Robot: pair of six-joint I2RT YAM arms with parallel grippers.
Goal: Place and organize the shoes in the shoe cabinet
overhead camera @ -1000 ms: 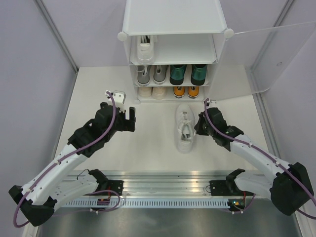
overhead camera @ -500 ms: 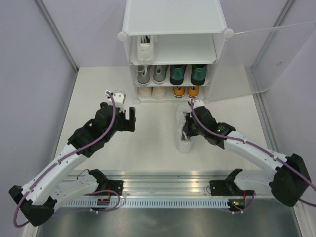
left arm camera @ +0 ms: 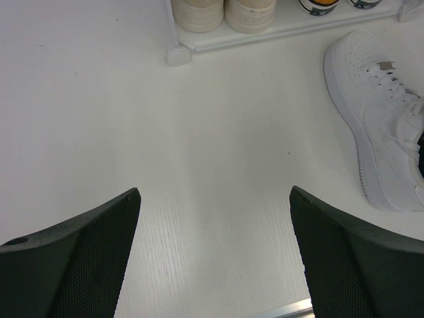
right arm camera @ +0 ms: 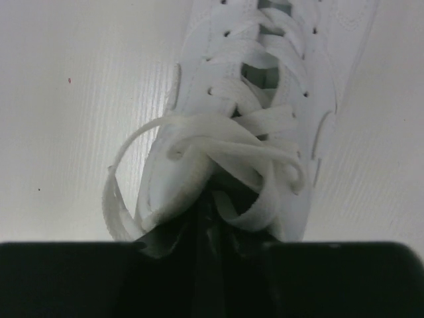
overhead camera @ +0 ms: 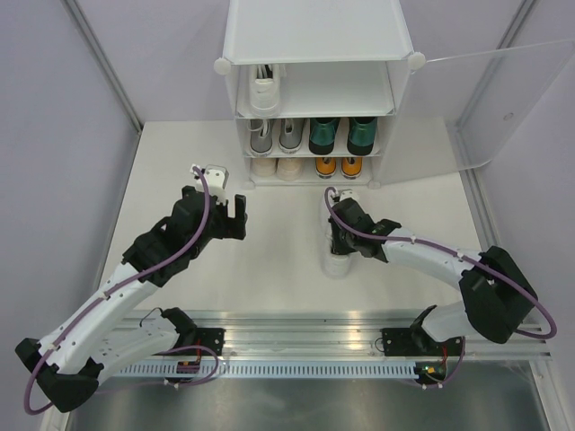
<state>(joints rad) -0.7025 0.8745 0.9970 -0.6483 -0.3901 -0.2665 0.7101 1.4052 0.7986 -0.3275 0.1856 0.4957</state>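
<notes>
One white sneaker (overhead camera: 337,264) lies on the table in front of the shoe cabinet (overhead camera: 319,36), toe toward it. My right gripper (overhead camera: 340,233) is pressed down over its laced middle. In the right wrist view the dark fingertips (right arm camera: 209,205) sit close together under the tongue and laces (right arm camera: 265,86); how far apart they stand is hidden. My left gripper (overhead camera: 218,199) hovers open over bare table (left arm camera: 215,192), with the sneaker (left arm camera: 381,119) off to its right. Another white sneaker (overhead camera: 264,90) stands on the top shelf.
The middle shelf holds grey lace-ups (overhead camera: 274,135) and dark green shoes (overhead camera: 341,135). The bottom shelf holds a cream pair (overhead camera: 277,166) and orange shoes (overhead camera: 339,166). The frosted door (overhead camera: 485,99) hangs open at the right. Grey walls flank the table.
My right gripper has swung left from beside the sneaker to on top of its laces. The left arm has not moved.
</notes>
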